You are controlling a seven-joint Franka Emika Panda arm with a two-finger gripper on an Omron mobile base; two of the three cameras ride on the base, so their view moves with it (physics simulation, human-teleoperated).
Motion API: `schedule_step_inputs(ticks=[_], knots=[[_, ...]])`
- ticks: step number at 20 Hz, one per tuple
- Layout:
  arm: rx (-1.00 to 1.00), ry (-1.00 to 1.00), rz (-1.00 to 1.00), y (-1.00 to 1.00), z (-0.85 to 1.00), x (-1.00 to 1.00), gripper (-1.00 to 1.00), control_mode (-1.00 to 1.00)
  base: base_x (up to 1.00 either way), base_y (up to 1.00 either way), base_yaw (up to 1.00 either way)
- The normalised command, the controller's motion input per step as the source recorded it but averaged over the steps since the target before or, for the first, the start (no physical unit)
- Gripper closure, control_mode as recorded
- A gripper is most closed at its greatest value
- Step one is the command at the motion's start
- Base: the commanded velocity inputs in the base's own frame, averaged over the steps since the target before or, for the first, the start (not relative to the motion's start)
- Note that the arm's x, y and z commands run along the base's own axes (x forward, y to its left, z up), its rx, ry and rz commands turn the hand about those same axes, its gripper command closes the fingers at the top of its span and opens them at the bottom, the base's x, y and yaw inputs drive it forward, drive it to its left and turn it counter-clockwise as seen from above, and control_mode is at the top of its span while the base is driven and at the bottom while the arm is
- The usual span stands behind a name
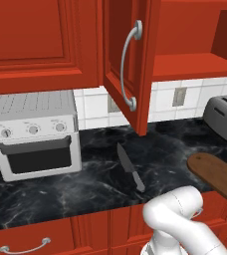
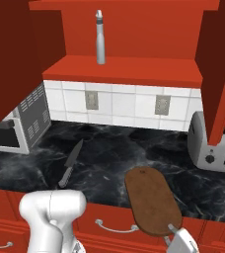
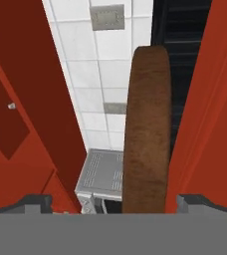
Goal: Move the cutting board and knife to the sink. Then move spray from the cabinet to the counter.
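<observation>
The gripper (image 3: pixel 113 201) stands spread wide at the near end of the long dark-brown wooden cutting board (image 2: pixel 151 200), which overhangs the black marble bench (image 2: pixel 114 158), pointing toward the tiled wall, between small grey-handled knife (image 2: pixel 70 164) and silver toaster (image 2: pixel 215 143).
</observation>
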Motion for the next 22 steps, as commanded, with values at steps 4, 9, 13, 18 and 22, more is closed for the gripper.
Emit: schedule_step_inputs(ticks=[4,9,13,18,22], knots=[[0.00,0.00,-0.05,-0.01,0.00,0.00,-1.00,-1.00,0.00,0.00,0.00],[0.00,0.00,-0.09,-0.03,0.00,0.00,-1.00,-1.00,0.00,0.00,0.00],[0.00,0.00,-0.08,0.00,0.00,0.01,-1.00,-1.00,0.00,0.00,0.00],[0.00,0.03,-0.02,0.06,0.00,0.12,-1.00,-1.00,0.00,0.00,0.00],[0.00,0.05,0.00,0.08,0.00,0.32,-1.00,-1.00,0.00,0.00,0.00]])
